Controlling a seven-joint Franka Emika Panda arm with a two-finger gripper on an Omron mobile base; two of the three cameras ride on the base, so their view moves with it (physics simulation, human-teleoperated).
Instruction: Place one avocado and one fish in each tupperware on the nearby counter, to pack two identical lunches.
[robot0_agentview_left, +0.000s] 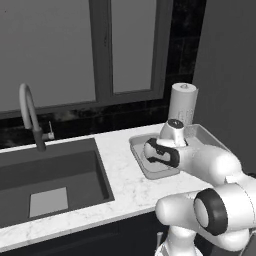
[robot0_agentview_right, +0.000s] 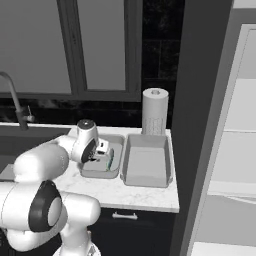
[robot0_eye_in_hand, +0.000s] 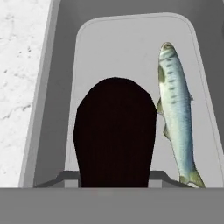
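avocado (robot0_eye_in_hand: 114, 133): dark, near-black, nearest thing in hand view; held over the left container, gripper closed on it, fingertips hidden behind it.
gripper (robot0_agentview_right: 101, 150): seen low over the left container in right base view; closed on the avocado.
fish (robot0_eye_in_hand: 177, 116): silvery-blue w/ dark spots, laid flat on the container floor, lengthwise along one wall; just beside the avocado in hand view, contact betw. the two can't be told.
left container (robot0_agentview_right: 118, 155): grey tupperware, smaller of the two, on the table near the sink; fish inside, avocado above its floor.
right container (robot0_agentview_right: 147, 162): grey tupperware, larger, set just right of the left one, sides touching or nearly so; nothing seen in it.
table (robot0_agentview_left: 125, 185): white marble-veined top, thick pale edge, dark cabinets below; both containers carried at its right end.
sink (robot0_agentview_left: 50, 175): dark basin let into the table, left of the containers; pale flat square on its floor.
faucet (robot0_agentview_left: 30, 115): curved, grey, at far edge of the sink.
paper towel roll (robot0_agentview_right: 155, 112): upright, white, at far edge of the table behind the right container.
window (robot0_agentview_left: 100, 50): grey panes, dark frame, behind the table.
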